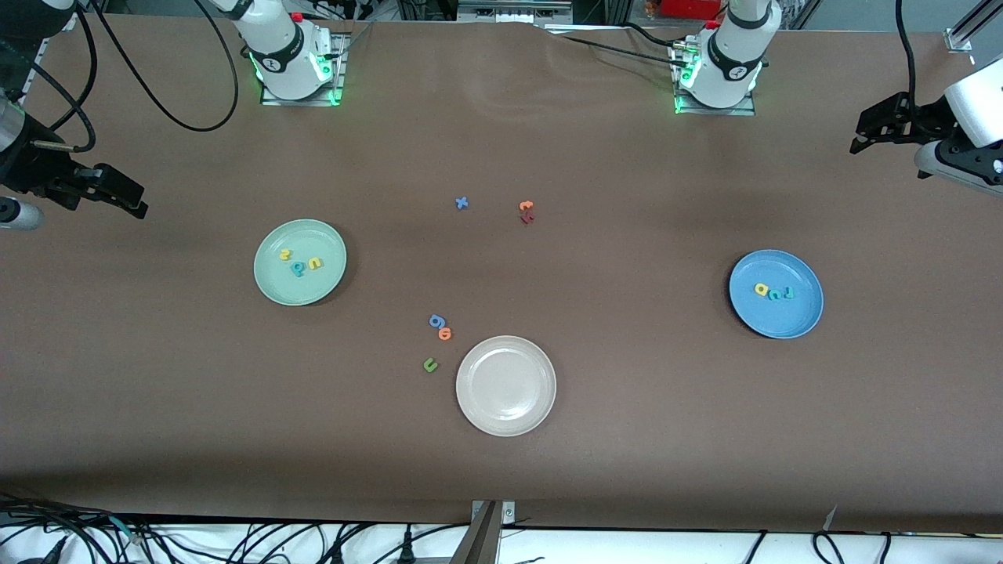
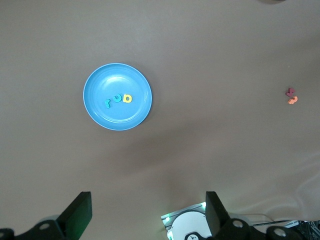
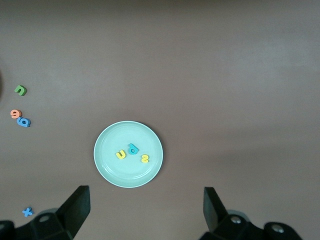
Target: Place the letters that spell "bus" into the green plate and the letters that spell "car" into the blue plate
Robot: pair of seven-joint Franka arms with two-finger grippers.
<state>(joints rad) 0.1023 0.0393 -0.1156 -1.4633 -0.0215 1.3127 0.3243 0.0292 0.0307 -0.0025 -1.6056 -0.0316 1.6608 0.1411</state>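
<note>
The green plate (image 1: 274, 286) (image 3: 115, 172) holds a yellow "s" (image 1: 285, 254), a teal "b" (image 1: 298, 269) and a yellow "u" (image 1: 314, 263). In the blue plate (image 1: 791, 321) (image 2: 100, 112) lie a yellow "a" (image 1: 762, 289), a teal "c" (image 1: 776, 294) and a teal "r" (image 1: 788, 292). My right gripper (image 1: 125, 196) (image 3: 146, 207) hangs open and empty, high over the table at the right arm's end beside the green plate. My left gripper (image 1: 874, 129) (image 2: 148, 210) hangs open and empty, high over the left arm's end beside the blue plate.
A beige-white plate (image 1: 506, 385) stands near the table's middle. Beside it lie a blue "g" (image 1: 436, 320), an orange "e" (image 1: 445, 334) and a dark green "u" (image 1: 429, 364). Farther from the front camera lie a blue "x" (image 1: 461, 203), an orange "t" (image 1: 526, 206) and a dark red letter (image 1: 527, 218).
</note>
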